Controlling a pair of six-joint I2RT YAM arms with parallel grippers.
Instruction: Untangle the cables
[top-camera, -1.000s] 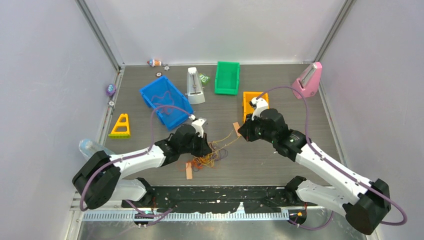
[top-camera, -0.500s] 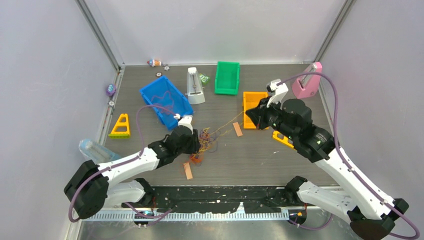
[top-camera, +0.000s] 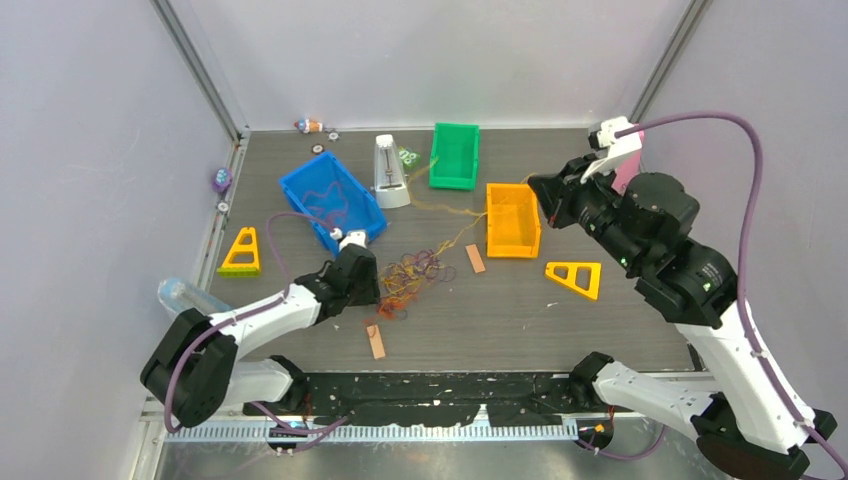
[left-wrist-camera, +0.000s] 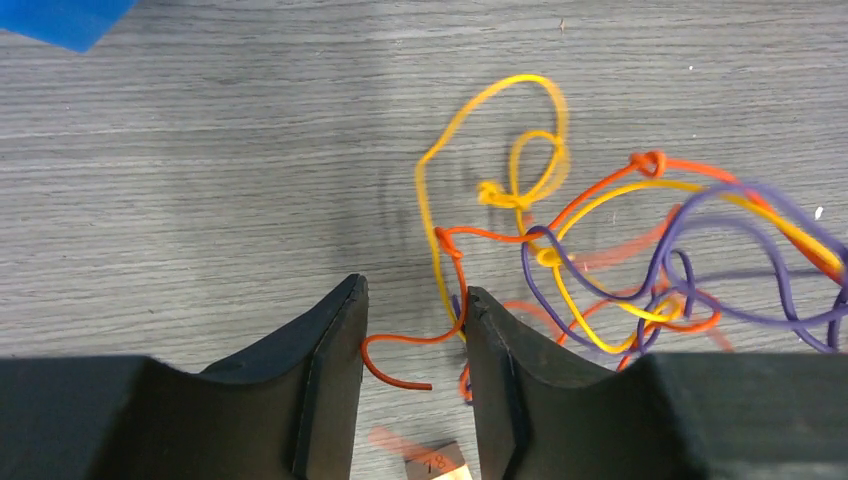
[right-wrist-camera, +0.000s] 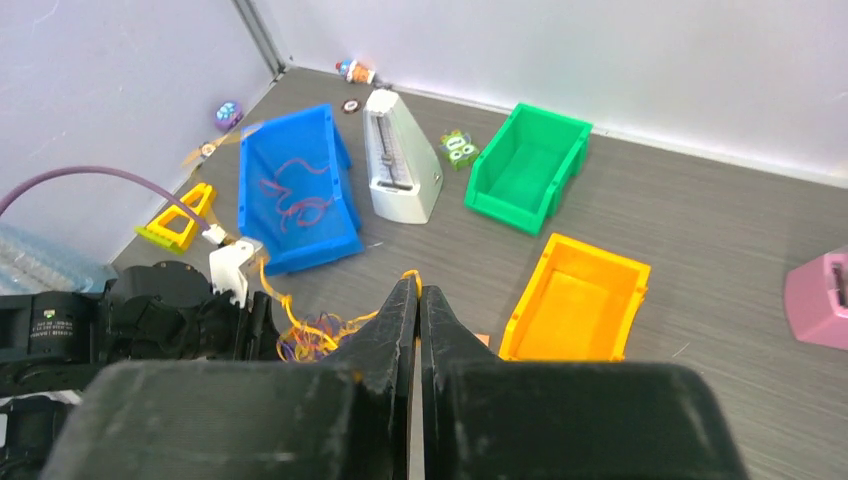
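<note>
Since a second ago your right arm has swung up and away to the far right, and the knot of thin orange, yellow and purple cables (top-camera: 410, 275) has spread looser on the grey table (top-camera: 520, 320).

Nearest you, the left gripper (left-wrist-camera: 415, 292) sits low at the tangle's left edge with its jaws parted. An orange end lies in the gap, and nothing is pinched. Beyond it, one yellow strand (right-wrist-camera: 409, 273) leads out of the tangle to the right gripper (right-wrist-camera: 418, 288). Its fingers are pressed tight on that strand, raised by the open orange plastic bin (top-camera: 512, 252). Farther left, the open blue plastic bin (right-wrist-camera: 300, 252) holds a few loose red strands (right-wrist-camera: 290, 205).

You're partway, by my judgement. Red looks sorted and yellow is being drawn out, but orange, yellow and purple are knotted together in several places.

I count one tangle, its strands too many to number. There are three bins, the third an open green plastic bin (top-camera: 455, 182) at the far side. There are also two flat tan strips (top-camera: 376, 341) and two yellow triangular frames (top-camera: 240, 270).
</note>
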